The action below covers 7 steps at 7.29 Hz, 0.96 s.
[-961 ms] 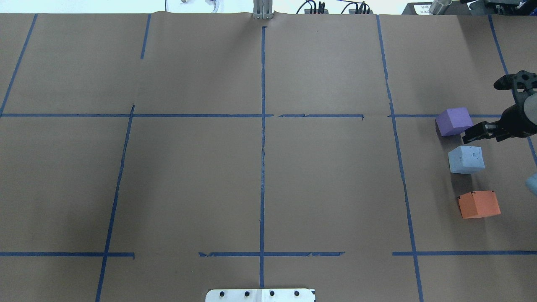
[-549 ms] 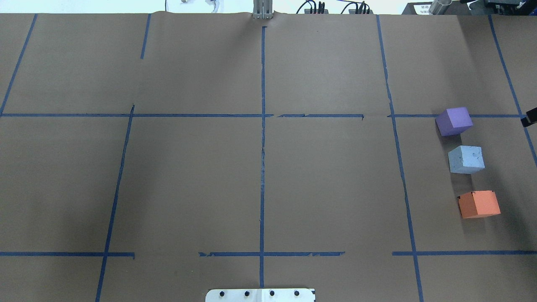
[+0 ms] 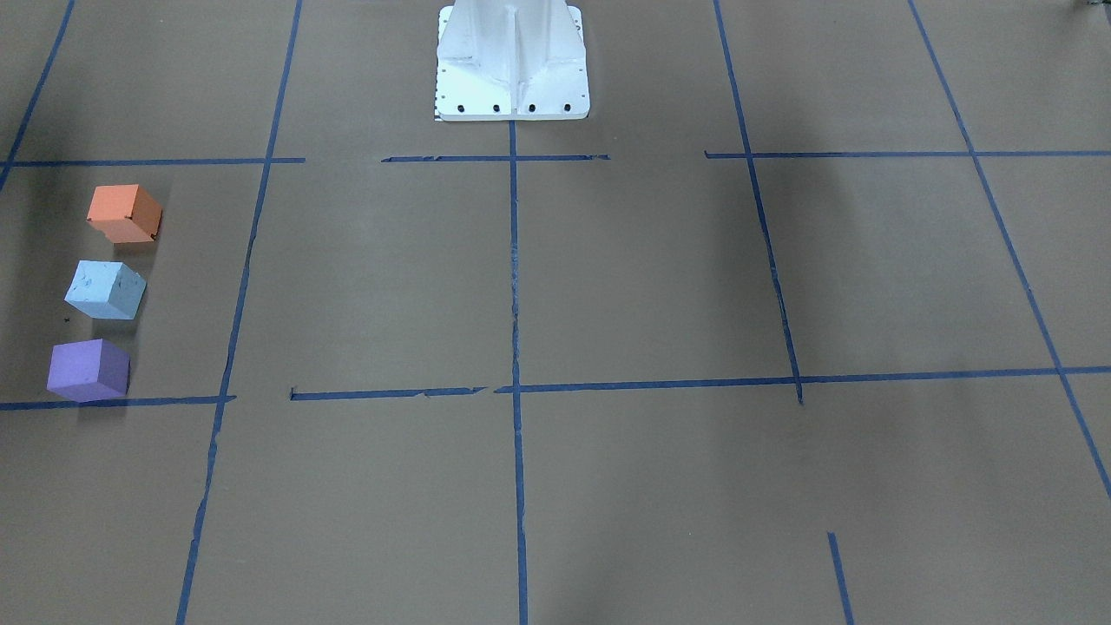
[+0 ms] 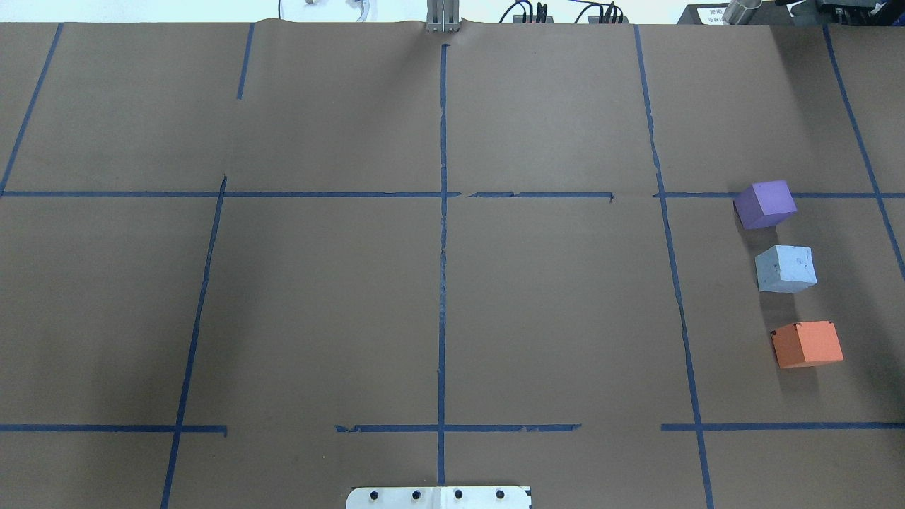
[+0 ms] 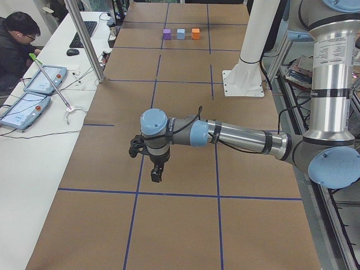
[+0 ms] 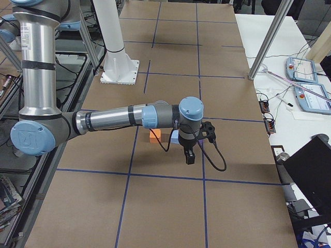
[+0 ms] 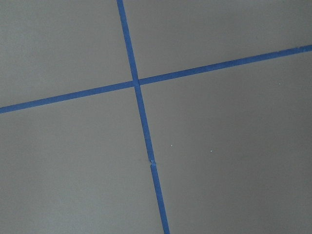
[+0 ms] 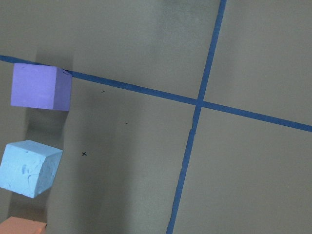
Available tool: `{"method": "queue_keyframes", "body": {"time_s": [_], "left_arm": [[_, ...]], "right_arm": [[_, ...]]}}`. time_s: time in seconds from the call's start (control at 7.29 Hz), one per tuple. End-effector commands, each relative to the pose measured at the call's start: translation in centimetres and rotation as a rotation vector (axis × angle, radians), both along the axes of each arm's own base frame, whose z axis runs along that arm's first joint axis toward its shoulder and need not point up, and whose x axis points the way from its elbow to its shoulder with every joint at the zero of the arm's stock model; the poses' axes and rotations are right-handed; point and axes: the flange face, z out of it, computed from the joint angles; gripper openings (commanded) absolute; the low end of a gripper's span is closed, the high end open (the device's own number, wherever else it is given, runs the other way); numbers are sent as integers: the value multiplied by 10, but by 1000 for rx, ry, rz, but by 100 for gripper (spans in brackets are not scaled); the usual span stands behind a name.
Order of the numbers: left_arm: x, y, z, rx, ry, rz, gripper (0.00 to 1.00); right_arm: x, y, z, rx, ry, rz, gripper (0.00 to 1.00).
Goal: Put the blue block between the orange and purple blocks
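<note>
The light blue block (image 4: 785,268) sits on the brown table between the purple block (image 4: 765,204) and the orange block (image 4: 807,344), in a line at the right. They also show in the front view: orange (image 3: 124,213), blue (image 3: 106,290), purple (image 3: 88,370). The right wrist view shows purple (image 8: 40,86), blue (image 8: 29,167) and an orange corner (image 8: 22,226). My right gripper (image 6: 190,156) hangs beside the blocks, clear of them. My left gripper (image 5: 154,171) hangs far from them. Both show only in side views, so I cannot tell whether they are open or shut.
Blue tape lines (image 4: 442,233) divide the table into a grid. The white robot base (image 3: 512,61) stands at the table's near middle. An operator (image 5: 14,45) sits at a side bench with tablets (image 5: 25,109).
My right gripper, beside the purple and blue blocks a second ago, has drawn away to the right and left the overhead view. The three blocks have not moved.
</note>
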Motion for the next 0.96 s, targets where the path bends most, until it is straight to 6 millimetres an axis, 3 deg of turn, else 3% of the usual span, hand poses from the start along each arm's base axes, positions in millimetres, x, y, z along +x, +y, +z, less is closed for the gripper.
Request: {"method": "queue_keyframes", "body": {"time_s": [0.0, 0.27, 0.41, 0.69, 0.82], "left_arm": [[-3, 3, 1, 9, -4, -2, 100], [-5, 3, 10, -15, -8, -11, 100], [-6, 4, 4, 0, -14, -11, 100], [-4, 9, 17, -24, -15, -4, 100], [-5, 12, 13, -17, -13, -5, 100]], "right_arm": [[-4, 1, 4, -27, 2, 5, 100], [-16, 0, 4, -53, 2, 14, 100], [-17, 0, 3, -49, 1, 11, 100], [-19, -1, 2, -46, 1, 5, 100], [-20, -1, 1, -44, 3, 3, 100]]}}
